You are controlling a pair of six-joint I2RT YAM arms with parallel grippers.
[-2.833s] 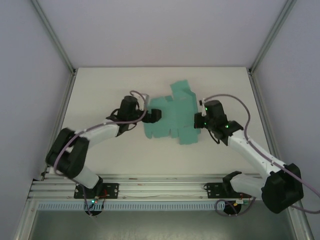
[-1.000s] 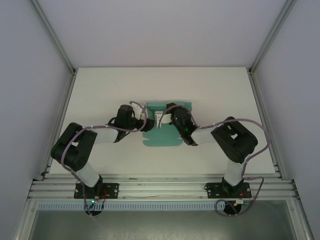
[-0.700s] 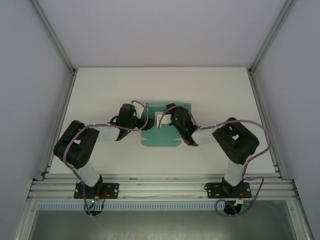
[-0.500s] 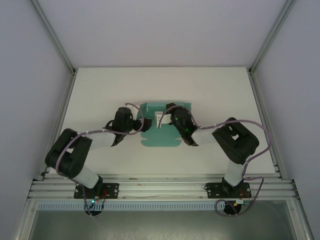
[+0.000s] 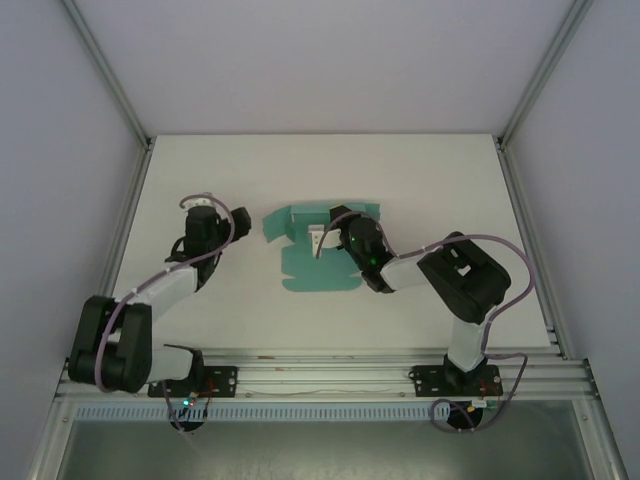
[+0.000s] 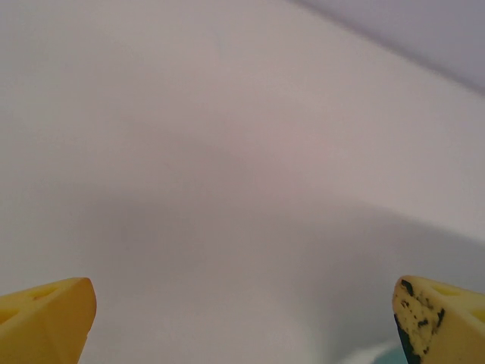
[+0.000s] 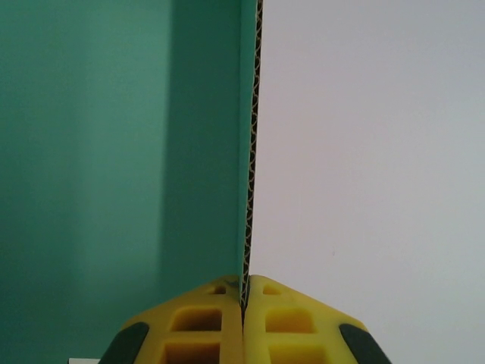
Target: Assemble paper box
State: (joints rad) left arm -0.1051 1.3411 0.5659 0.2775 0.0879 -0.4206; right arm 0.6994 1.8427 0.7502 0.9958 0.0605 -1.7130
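White desk (image 5: 440, 180) carries the teal-green thin-card paper box (image 5: 318, 272) at centre, half folded. One upright wall sits clenched in the right jaws; the left jaws gape empty, well apart. Wall-raising seems in hand; next, the left should lift another flap.

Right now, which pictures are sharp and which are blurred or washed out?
Left wrist: hazy and pale, the table without detail above the open left gripper. Right wrist: sharp, the box edge showing its ribs in the right gripper. Top: evenly lit, soft shadows.
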